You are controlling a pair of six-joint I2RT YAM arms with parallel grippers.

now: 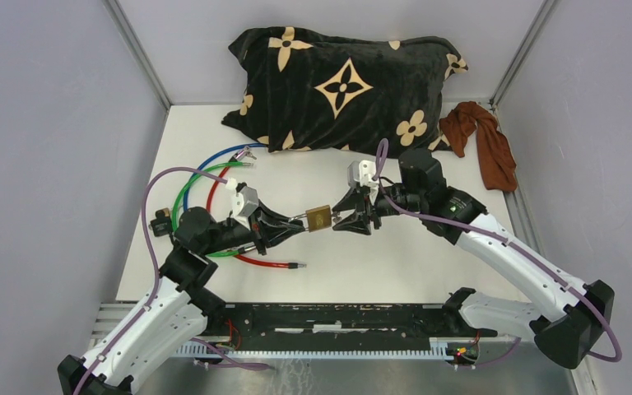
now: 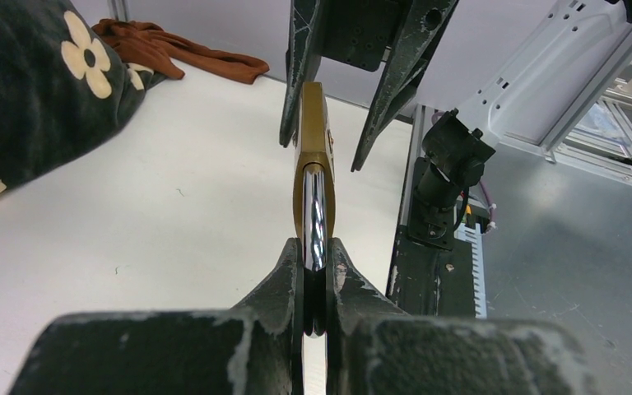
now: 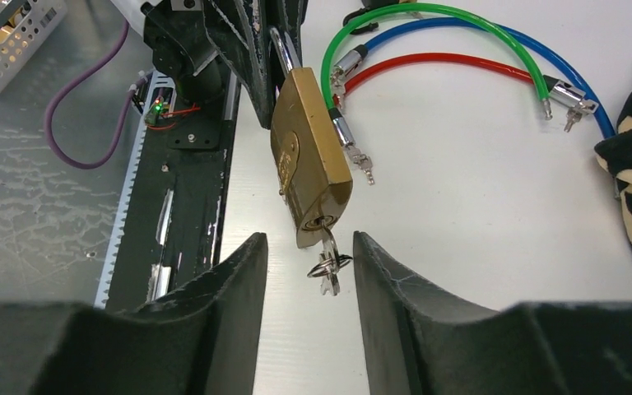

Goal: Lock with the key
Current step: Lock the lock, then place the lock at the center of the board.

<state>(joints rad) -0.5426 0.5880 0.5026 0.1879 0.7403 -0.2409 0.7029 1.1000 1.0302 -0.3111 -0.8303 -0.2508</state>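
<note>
- Your left gripper (image 2: 316,271) had its fingers pressed together on the shackle (image 2: 315,210). It held the padlock (image 3: 309,156) in the air above the table (image 1: 378,271), between the two arms, with the keyhole end turned toward your right arm.
- Your right gripper (image 3: 309,247) had its fingers apart, one on each side of the key (image 3: 327,265). The key sat in the keyhole, and neither finger appeared to touch it.
- The padlock was a blocky brass body with rounded corners and a dull sheen. It looked solid, rigid and probably heavy for its bulk.
- The shackle was a round, polished steel bar and likely slippery. With only that pinch on it, the body could have swivelled when the key was twisted.
- The key was small, thin and flat, with a split ring (image 3: 329,262) dangling from it. I judged it light and stiff, but it offered little to grip. The best hold would have been across the flat faces of its head, clear of the ring.
- Glossy plastic-sheathed cable locks (image 3: 428,33) in green, blue and red lay looped on the table. Beyond them were a plush black pillow (image 1: 341,82) and a rumpled brown cloth (image 1: 485,140).
</note>
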